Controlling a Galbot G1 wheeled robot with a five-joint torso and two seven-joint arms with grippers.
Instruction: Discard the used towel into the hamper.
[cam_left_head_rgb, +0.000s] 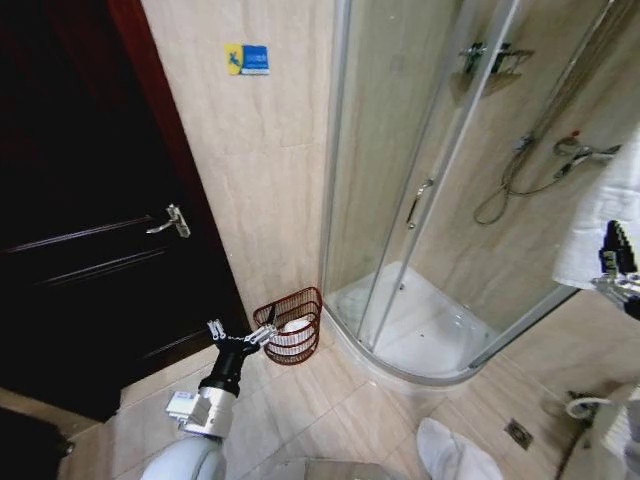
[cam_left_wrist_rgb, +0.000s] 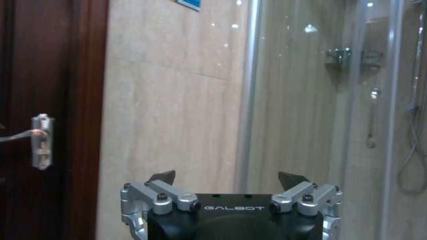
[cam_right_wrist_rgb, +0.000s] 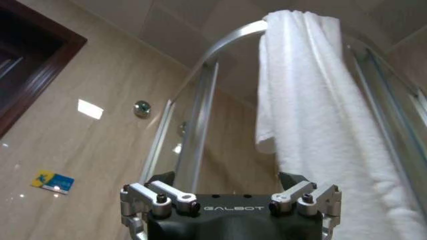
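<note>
Your hamper (cam_left_head_rgb: 291, 326) is one small round basket of dark reddish-brown open-weave wire, narrowing toward its base. It sits on the glossy beige tile floor (cam_left_head_rgb: 330, 400), in the corner between the tiled wall (cam_left_head_rgb: 260, 170) and the curved chrome rail of the shower enclosure (cam_left_head_rgb: 440, 200). Something white shows through the wire inside it.

One white terry towel (cam_right_wrist_rgb: 320, 125) hangs over the top rail of the shower, thick, soft and folded in long drapes. In the head view it hangs at the right edge (cam_left_head_rgb: 600, 220). A second white cloth (cam_left_head_rgb: 455, 452) lies crumpled on the floor near the shower base.

Your left end effector (cam_left_head_rgb: 242, 334) is held level at about door-handle height, well above the hamper. Its two fingers are spread wide and hold nothing. In the left wrist view (cam_left_wrist_rgb: 228, 177) the dark tips stand well apart.

Your right end effector (cam_right_wrist_rgb: 227, 176) is raised close to the hanging towel, fingers wide apart and empty. The towel is near one finger, but you cannot tell whether it touches.

One dark wood door (cam_left_head_rgb: 80, 220) with one metal lever handle (cam_left_head_rgb: 170, 222) is on your left. One blue and yellow sticker (cam_left_head_rgb: 247, 59) is on the wall.
</note>
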